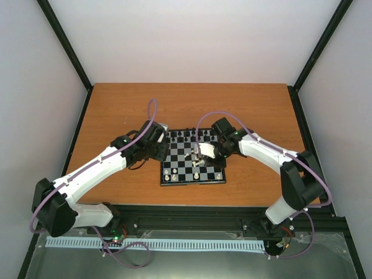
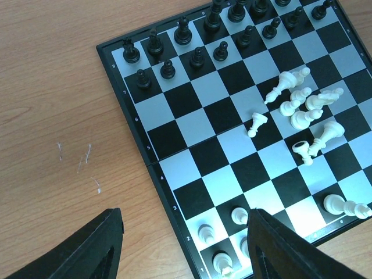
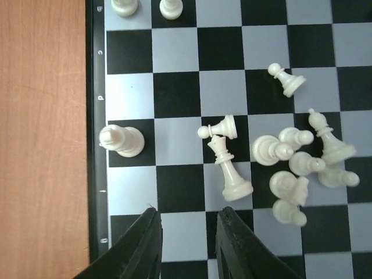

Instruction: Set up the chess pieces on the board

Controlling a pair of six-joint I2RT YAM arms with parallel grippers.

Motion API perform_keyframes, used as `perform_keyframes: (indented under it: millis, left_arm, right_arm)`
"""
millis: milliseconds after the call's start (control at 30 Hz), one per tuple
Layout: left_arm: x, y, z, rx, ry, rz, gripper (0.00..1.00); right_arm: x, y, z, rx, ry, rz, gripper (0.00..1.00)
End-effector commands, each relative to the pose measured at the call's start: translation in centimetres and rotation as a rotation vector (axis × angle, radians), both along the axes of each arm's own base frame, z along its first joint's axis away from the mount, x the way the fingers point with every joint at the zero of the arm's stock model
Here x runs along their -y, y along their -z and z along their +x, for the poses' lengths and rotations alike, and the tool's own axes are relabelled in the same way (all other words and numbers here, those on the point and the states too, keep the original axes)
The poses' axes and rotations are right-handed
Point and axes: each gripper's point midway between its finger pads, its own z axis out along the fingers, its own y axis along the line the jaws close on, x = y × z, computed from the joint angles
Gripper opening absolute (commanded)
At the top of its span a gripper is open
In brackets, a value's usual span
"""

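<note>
Straddling board [image 2: 192,125] edge, seemingly: left pincer [image 2: 185,213]

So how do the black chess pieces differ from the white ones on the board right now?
The black pieces stand upright; a few white pieces lie toppled. The black pieces fill two tidy rows along one edge of the board; the white pieces are heaped mid-board, with only a few standing near the opposite edge. Both sets are on the board.
</note>
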Motion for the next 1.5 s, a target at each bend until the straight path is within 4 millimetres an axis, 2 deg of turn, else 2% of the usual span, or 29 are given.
perform_keyframes:
  millis: [0,200,900,1000,1133,1233,1300,1467]
  left_arm:
    - [-0.1,-0.4,0.0,0.013,0.000,-0.008,0.61]
    - [-0.3,-0.5,0.1,0.018,-0.005,0.000,0.61]
    - [-0.1,-0.1,-0.2,0.008,0.001,-0.021,0.61]
    - [-0.1,-0.1,-0.1,0.005,0.000,-0.022,0.61]
    - [0.2,0.0,-0.2,-0.002,0.004,-0.027,0.61]
    - [0.9,0.0,-0.3,-0.017,0.021,-0.059,0.61]
    - [1.8,0.1,-0.4,-0.030,0.040,-0.102,0.60]
    - [3.9,-0.6,0.0,-0.013,0.043,-0.251,0.60]
  right_arm:
    - [-1.2,1.1,1.3,0.059,-0.138,0.003,0.28]
    - [-1.4,3.1,2.8,0.063,-0.138,-0.045,0.28]
    - [-1.7,5.9,3.4,0.004,-0.141,-0.091,0.33]
    - [-1.6,6.4,3.3,-0.016,-0.133,-0.096,0.31]
    - [-1.1,6.6,3.1,-0.024,-0.117,-0.119,0.22]
    - [-0.5,6.1,2.9,-0.023,-0.086,-0.131,0.16]
    - [-0.2,4.7,2.3,-0.024,-0.061,-0.102,0.15]
    - [-0.4,0.0,0.9,-0.086,0.039,0.033,0.13]
